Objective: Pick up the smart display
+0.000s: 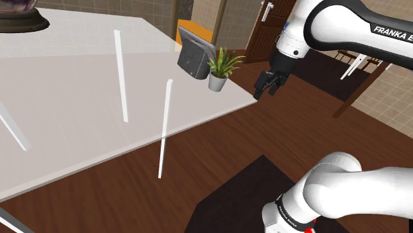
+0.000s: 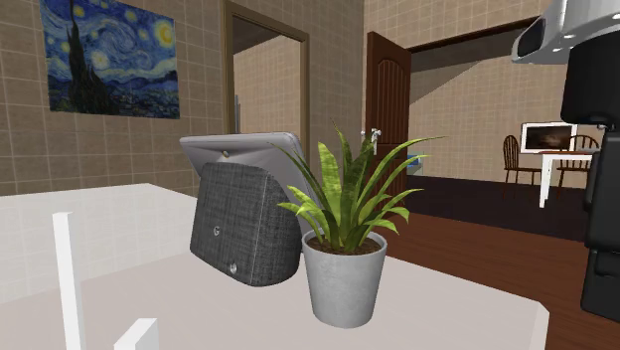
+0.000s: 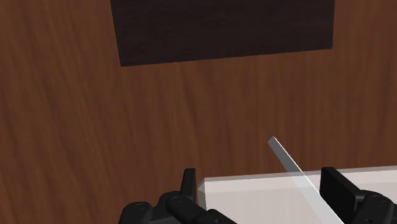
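Smart display (image 2: 243,224): it stands on the white table (image 2: 447,308) near the table's corner. From where the second exterior view looks, its dark grey fabric-covered back faces us and a thin pale screen slab leans up behind it.
Smart display, from the shoulder side (image 1: 194,56): it sits upright near the table's far right corner, with nothing holding it.
Potted plant (image 2: 348,204): long green leaves in a plain grey pot (image 2: 343,278), just beside the display and nearer the table edge. The leaves cross in front of the display's back in this view, and I cannot tell whether they touch it.
Gripper (image 1: 265,91): it hangs off the table's corner, over the floor, to the right of the plant (image 1: 220,66) in the shoulder view. It is apart from both plant and display.
Fingers (image 3: 334,184): spread wide with nothing clasped. In the wrist view the pale table corner (image 3: 254,191) lies below the gap.
Thin white strips (image 1: 121,76): they are the table's legs, seen through the tabletop, well apart from the display.
Floor (image 1: 218,152): dark reddish wood boards with a darker brown mat (image 3: 222,32) laid on them.
Walls: tan tiles, with a swirling blue night-sky painting (image 2: 109,60) behind the table and a brown door (image 2: 387,99) standing open further right.
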